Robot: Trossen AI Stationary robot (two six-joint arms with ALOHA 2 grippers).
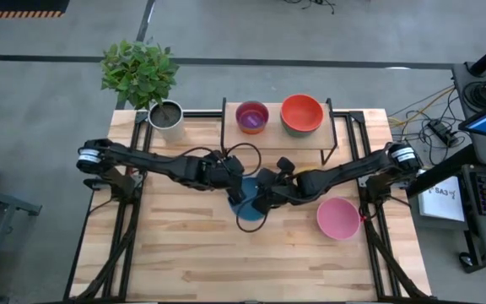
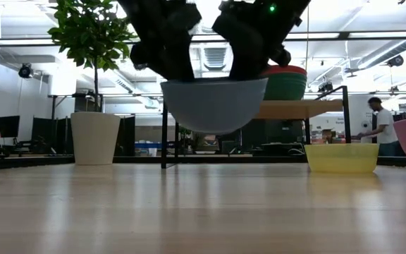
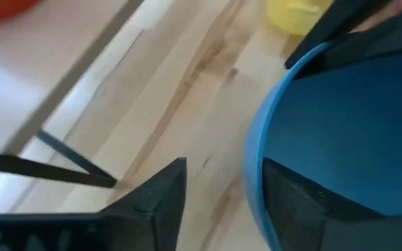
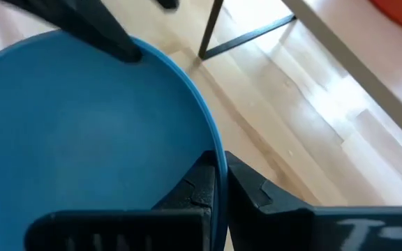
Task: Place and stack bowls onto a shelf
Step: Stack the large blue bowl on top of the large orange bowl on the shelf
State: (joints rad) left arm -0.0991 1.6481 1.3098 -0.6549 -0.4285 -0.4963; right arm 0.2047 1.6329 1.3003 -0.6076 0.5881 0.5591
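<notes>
A blue bowl [image 2: 213, 104] hangs in the air above the table's middle; it also shows in the high view [image 1: 245, 203]. My right gripper [image 4: 220, 166] is shut on its rim. My left gripper [image 3: 225, 167] is open, one finger inside the bowl and one outside, astride the opposite rim [image 3: 253, 188]. The shelf [image 1: 277, 137] stands at the far edge. It carries a purple bowl [image 1: 252, 116] and a red bowl [image 1: 301, 111] nested in a teal bowl [image 2: 285, 86]. My right gripper pinches the blue bowl's rim [image 4: 218, 150] between its two fingers, one inside the bowl and one outside, coming down from above. The bowl hangs upright below the fingers, clear of the table. My left gripper's inner finger [image 3: 306, 209] stands close to the bowl's inner wall; I cannot tell whether it touches.
A pink bowl [image 1: 338, 218] sits on the table at the right. A yellow bowl [image 2: 342, 157] sits on the table in front of the shelf. A grey pot with a green plant [image 1: 166, 118] stands at the far left.
</notes>
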